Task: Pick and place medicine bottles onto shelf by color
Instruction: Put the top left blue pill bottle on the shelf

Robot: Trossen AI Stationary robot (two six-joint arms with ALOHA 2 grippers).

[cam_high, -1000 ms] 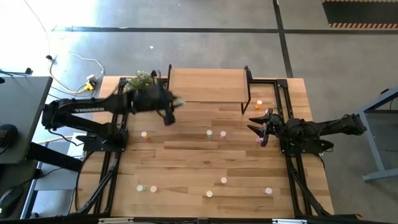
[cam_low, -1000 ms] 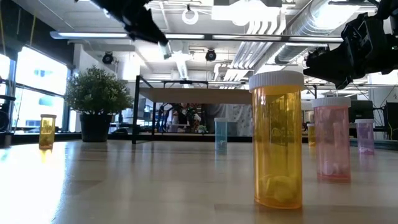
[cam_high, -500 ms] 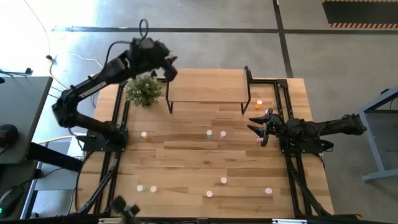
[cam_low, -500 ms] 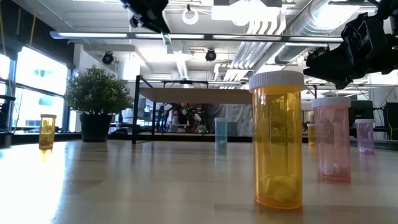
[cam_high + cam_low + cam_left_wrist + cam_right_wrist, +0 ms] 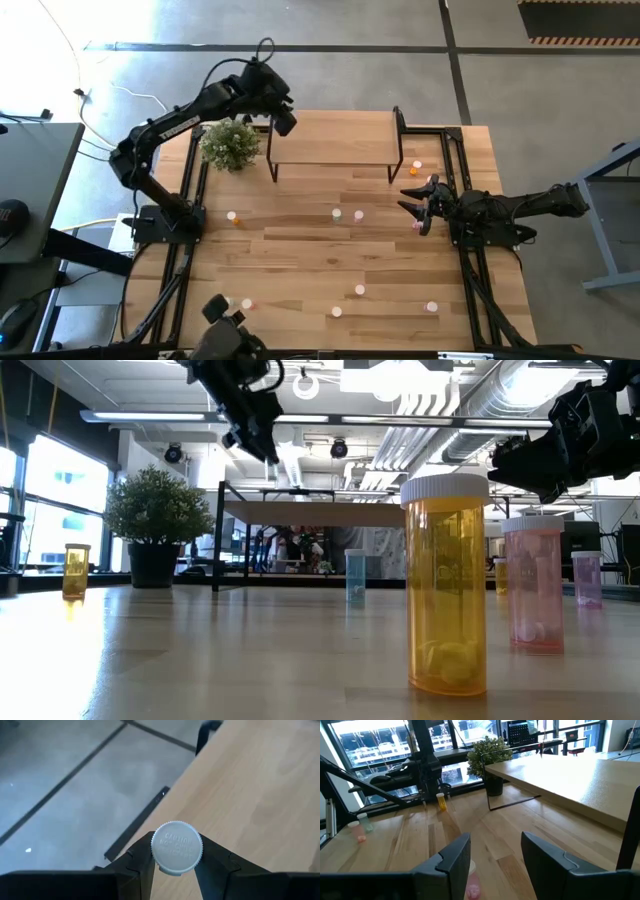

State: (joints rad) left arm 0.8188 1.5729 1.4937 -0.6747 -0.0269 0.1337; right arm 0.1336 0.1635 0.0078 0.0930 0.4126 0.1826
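Observation:
My left gripper (image 5: 286, 121) hangs above the left end of the shelf (image 5: 335, 138), shut on a medicine bottle whose white cap (image 5: 177, 846) faces the wrist camera. In the low view this gripper (image 5: 264, 448) is high above the shelf's top (image 5: 320, 513). My right gripper (image 5: 415, 207) waits at the table's right side, open, fingers level. A pink bottle (image 5: 416, 227) stands on the table just below it. More bottles stand upright on the table, such as an orange one (image 5: 232, 216) and a pair (image 5: 348, 214) at the middle. My left gripper pinches the bottle between its two fingers, one on each side of it at the cap's rim (image 5: 156, 856). The fingers (image 5: 137, 865) slant downward over the shelf's left end. The bottle is lifted clear of the shelf's wood top (image 5: 260, 795), its cap end toward the wrist.
A potted plant (image 5: 231, 143) stands just left of the shelf. Several bottles are scattered near the front edge (image 5: 360, 290), and one orange bottle (image 5: 416, 166) stands right of the shelf. A dark object (image 5: 225, 338) shows at the table's near edge.
My left gripper, still shut on the bottle, has swung toward the table's far edge. It went from the open table in front of the shelf, past the plant, to above the shelf's left end, turning as it went. The right arm has kept still.

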